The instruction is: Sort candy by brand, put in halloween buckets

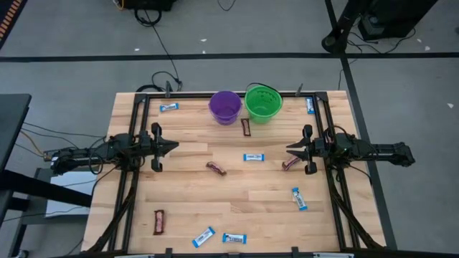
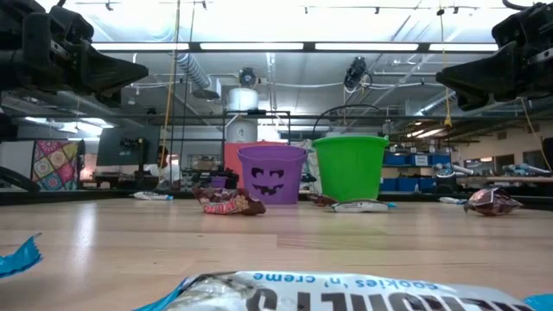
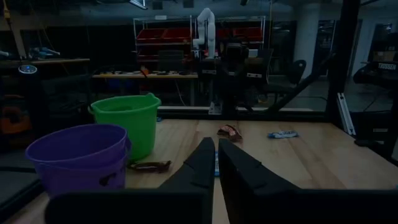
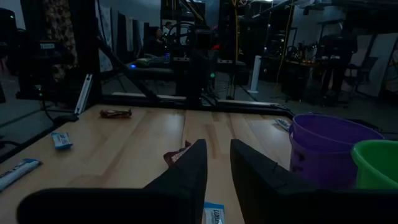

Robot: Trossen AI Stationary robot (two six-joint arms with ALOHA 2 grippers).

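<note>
The purple bucket point(image 1: 224, 106) and the green bucket point(image 1: 263, 102) stand side by side at the table's far edge, also seen as purple bucket point(image 2: 270, 173) and green bucket point(image 2: 350, 167). Candy lies scattered: a blue-and-white bar point(image 1: 253, 157) mid-table, brown bars point(image 1: 216, 168) point(image 1: 247, 127), and a brown bar point(image 1: 291, 164) just beside my right gripper point(image 1: 289, 149). That gripper point(image 4: 217, 146) hovers with its fingers slightly open and holds nothing. My left gripper point(image 1: 174, 147) hovers at the left, shut and empty point(image 3: 216, 146).
More blue-and-white candy lies near the front edge point(image 1: 204, 237) point(image 1: 234, 238), at the right point(image 1: 299, 198) and at the far corners point(image 1: 169, 107) point(image 1: 310, 105). A brown bar point(image 1: 158, 221) lies front left. A black frame point(image 1: 129, 215) borders the table.
</note>
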